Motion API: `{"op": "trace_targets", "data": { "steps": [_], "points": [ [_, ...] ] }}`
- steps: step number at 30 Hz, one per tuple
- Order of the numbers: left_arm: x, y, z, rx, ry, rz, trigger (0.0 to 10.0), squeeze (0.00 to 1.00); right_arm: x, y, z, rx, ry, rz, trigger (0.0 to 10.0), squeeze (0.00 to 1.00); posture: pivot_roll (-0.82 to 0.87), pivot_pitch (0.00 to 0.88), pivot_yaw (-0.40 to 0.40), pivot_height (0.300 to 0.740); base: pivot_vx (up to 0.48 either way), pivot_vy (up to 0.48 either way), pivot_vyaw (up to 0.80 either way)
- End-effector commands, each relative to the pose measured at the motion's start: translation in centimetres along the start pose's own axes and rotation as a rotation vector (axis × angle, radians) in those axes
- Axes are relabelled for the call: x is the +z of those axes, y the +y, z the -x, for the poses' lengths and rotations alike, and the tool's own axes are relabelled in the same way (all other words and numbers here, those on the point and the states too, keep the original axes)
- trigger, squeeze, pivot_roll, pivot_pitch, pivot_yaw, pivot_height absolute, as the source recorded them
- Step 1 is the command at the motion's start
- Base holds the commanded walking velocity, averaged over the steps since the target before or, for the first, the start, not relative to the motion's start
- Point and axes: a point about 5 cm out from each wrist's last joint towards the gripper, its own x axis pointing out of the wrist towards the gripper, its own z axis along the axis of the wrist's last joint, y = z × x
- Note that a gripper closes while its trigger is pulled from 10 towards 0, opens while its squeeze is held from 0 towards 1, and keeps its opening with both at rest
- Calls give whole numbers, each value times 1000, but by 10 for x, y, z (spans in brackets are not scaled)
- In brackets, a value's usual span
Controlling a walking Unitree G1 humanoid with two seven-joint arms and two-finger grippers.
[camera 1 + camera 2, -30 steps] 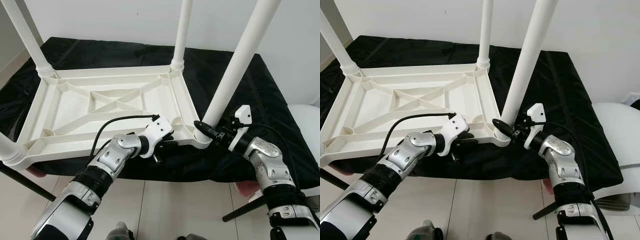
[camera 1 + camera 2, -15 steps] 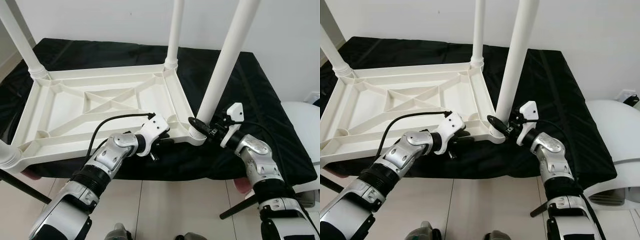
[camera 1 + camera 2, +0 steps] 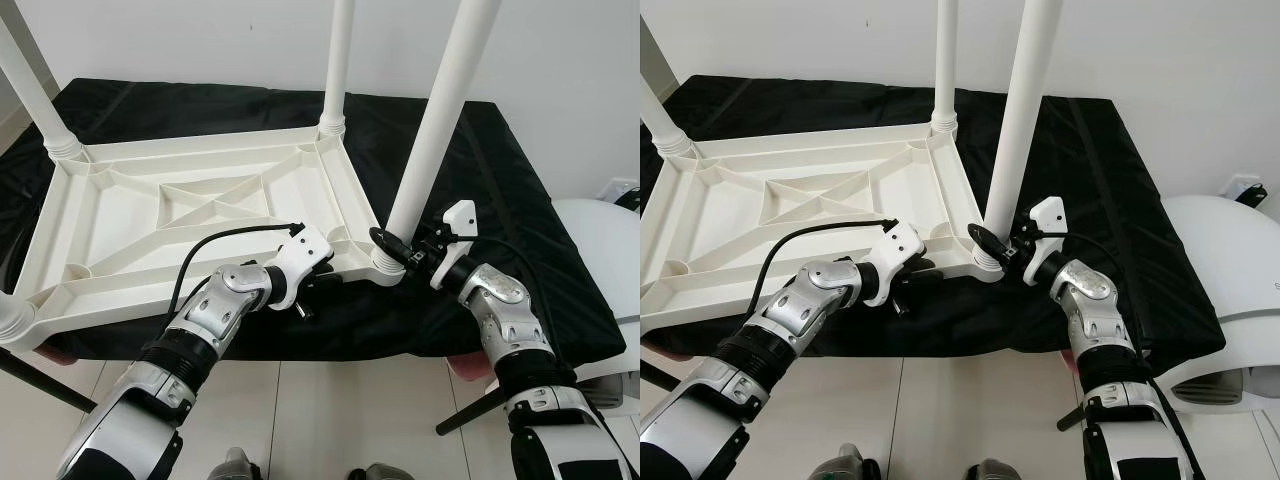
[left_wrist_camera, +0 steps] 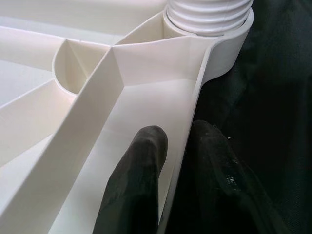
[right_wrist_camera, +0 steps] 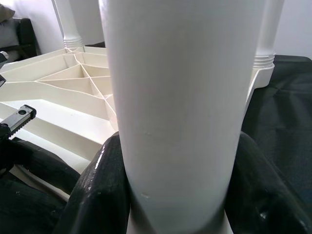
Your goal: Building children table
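Between your right gripper's (image 5: 175, 195) two black fingers (image 5: 100, 190) stands the near white leg (image 3: 440, 120), and its bulk hides the fingertips from you, while the leg's top runs off the picture. Its threaded foot sits in the corner socket just below the fingers, at the near right corner of the upturned white tabletop (image 3: 190, 215), which lies on a black cloth (image 3: 500, 170). Your right arm comes up from low on the right, elbow bent, wrist turned inward toward the leg; the fingers are spread just wide enough to clasp the leg from both sides, pressing on it near its base.

Your left arm reaches forward from the lower left, forearm slanted up, a black cable looping over it. The left gripper (image 4: 178, 161) pinches the tabletop's near rim: one finger (image 4: 139, 180) lies inside the tray-like underside, the other outside against the cloth, the thin wall caught between them. Beyond those fingertips you see the ribbed collar of the same leg. Three other legs rise at the remaining corners, all cut off above.
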Motion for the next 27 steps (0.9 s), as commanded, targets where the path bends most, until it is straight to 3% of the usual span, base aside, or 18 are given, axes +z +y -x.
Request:
{"op": "trace_targets", "data": {
  "steps": [1, 8, 15, 27],
  "points": [
    [2, -12, -5, -128, 18, -42, 10000, 0, -17, -7, 7, -73, 100, -54, 10000, 0, 0, 17, 7, 740, 0, 0, 0],
    [2, -13, -5, -132, 15, -41, 10000, 0, -20, -6, 6, -61, 116, -64, 10000, 0, -3, 21, 7, 740, 0, 0, 0],
    [4, -13, -5, -130, 11, -38, 10000, 0, -17, -10, 2, -139, 105, -22, 10000, 0, 2, 33, 0, 740, 0, 0, 0],
    [3, -13, -4, -125, 10, -29, 10000, 0, -17, 5, 2, -286, 13, -31, 10000, 0, 5, 48, 0, 740, 0, 0, 0]
  ]
}}
